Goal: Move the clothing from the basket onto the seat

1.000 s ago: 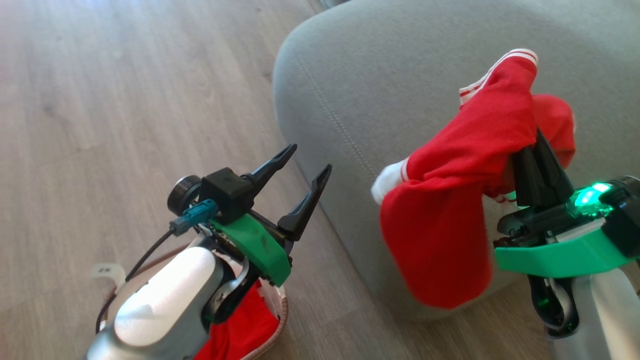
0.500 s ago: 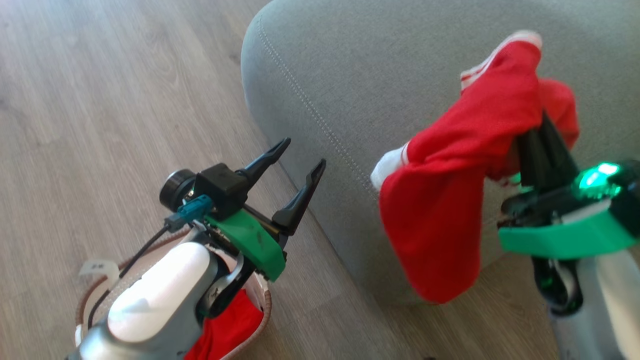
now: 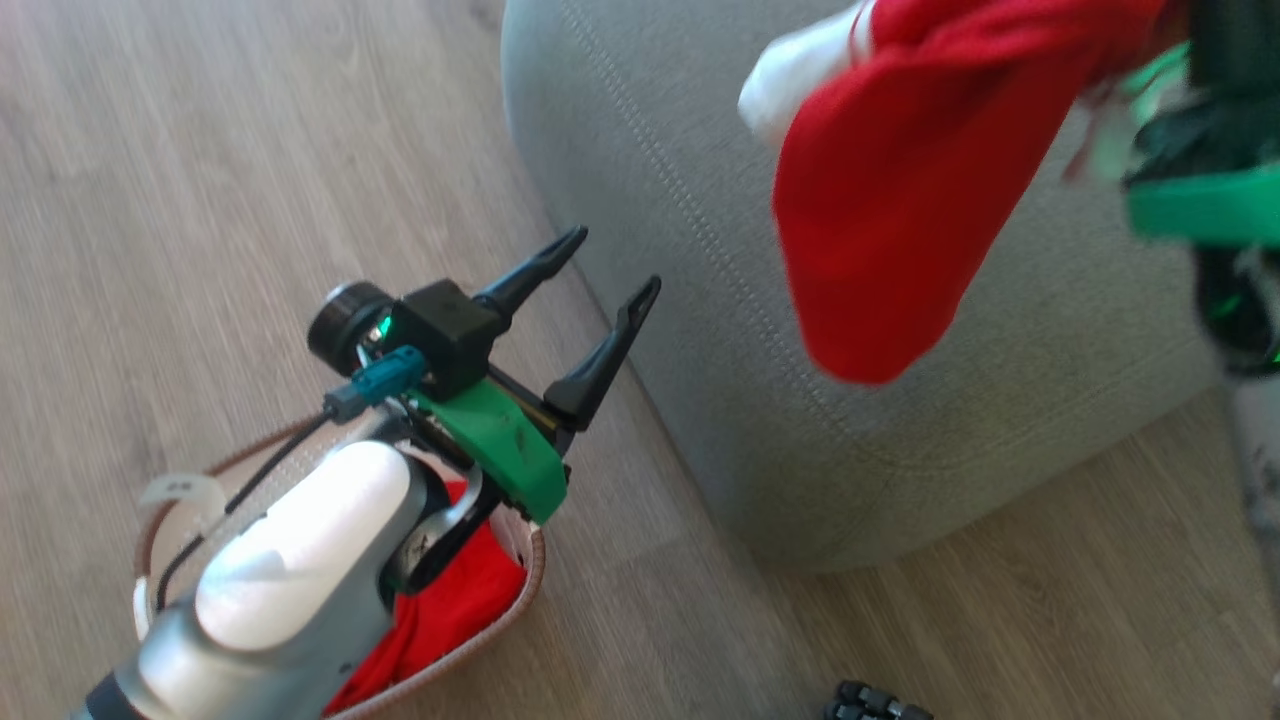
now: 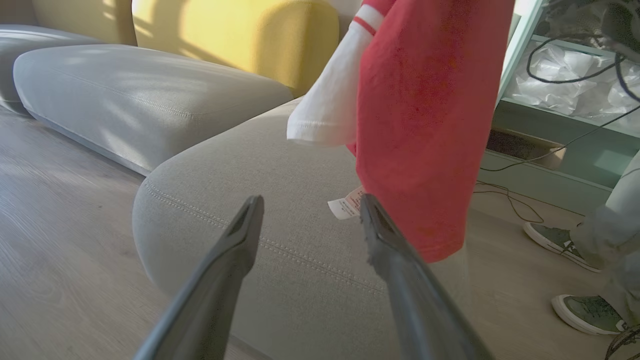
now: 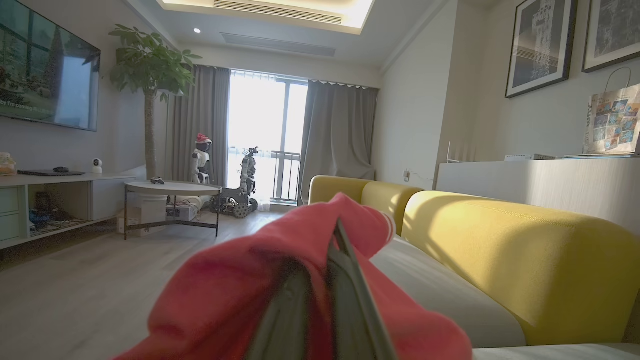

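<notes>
Ok, head view, nearest first. Basket (image 3: 536, 572) sits on the wood floor (image 3: 200, 200) at 7 o'clock, largely under the left forearm. One red garment (image 3: 455, 612) lies inside it, bunched against the rim on the 4 o'clock side.

Left gripper (image 3: 617, 262) hangs above the basket with jaws spread wide and nothing between them, tips pointing to 1 o'clock.

Seat (image 3: 680, 150) takes up 12 to 3 o'clock, with a double stitch line running along its edge.

Right gripper (image 5: 334, 240) is clamped tight on the second red garment (image 3: 880, 200), which shows at 1 o'clock in head view, blurred. It drapes off the fingers and hangs in the air by the seat's near end. Can't tell whether any part touches the cushion.

Left wrist view: its white-banded sleeve (image 4: 330, 110) is at 12 o'clock, and its care label (image 4: 345, 206) is just beside one fingertip.

Further back, yellow backrests (image 5: 500, 235) stand behind the seat. A person's shoes (image 4: 585, 310) are on the floor at 4 o'clock in left wrist view.
</notes>
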Robot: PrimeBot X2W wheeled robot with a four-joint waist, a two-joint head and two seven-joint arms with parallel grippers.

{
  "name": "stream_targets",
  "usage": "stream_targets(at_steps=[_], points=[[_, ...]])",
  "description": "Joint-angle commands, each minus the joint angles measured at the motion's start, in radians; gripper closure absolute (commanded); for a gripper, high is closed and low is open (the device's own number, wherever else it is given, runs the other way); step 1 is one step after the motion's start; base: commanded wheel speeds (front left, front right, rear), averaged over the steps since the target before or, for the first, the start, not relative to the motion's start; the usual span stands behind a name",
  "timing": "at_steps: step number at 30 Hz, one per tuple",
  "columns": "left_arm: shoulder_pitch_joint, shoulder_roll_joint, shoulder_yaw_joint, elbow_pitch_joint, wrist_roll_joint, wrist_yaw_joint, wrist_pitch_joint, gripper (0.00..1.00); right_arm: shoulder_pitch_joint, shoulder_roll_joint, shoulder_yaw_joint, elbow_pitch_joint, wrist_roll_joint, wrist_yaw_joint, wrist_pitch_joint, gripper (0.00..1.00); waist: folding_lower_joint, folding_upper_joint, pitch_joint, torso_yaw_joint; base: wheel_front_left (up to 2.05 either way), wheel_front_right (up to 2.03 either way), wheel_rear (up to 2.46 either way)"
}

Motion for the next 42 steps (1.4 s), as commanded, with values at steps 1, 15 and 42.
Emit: stream_targets(at_steps=[1, 15, 42], points=[[-0.065, 0.029, 0.039, -0.042, 0.012, -0.005, 0.008, 0.0, -0.077, -0.031, 0.007, 0.0, 0.021, 0.0, -0.005, 1.0, -0.0001, 0.0, 0.043, 0.021, 0.0, 0.0, 0.0], [-0.184, 0.034, 0.025, -0.089, 0.051, -0.029, 0.054, 0.0, -0.399, -0.179, 0.003, 0.315, 0.073, 0.0, -0.005, 1.0, -0.0001, 0.0, 0.24, 0.104, 0.0, 0.0, 0.0], [-0.247, 0.019, 0.017, -0.063, 0.054, -0.037, 0.029, 0.0, -0.485, -0.202, 0.239, 0.918, 0.183, 0.0, 0.384, 1.0, -0.0001, 0.0, 0.329, 0.198, 0.0, 0.0, 0.0]])
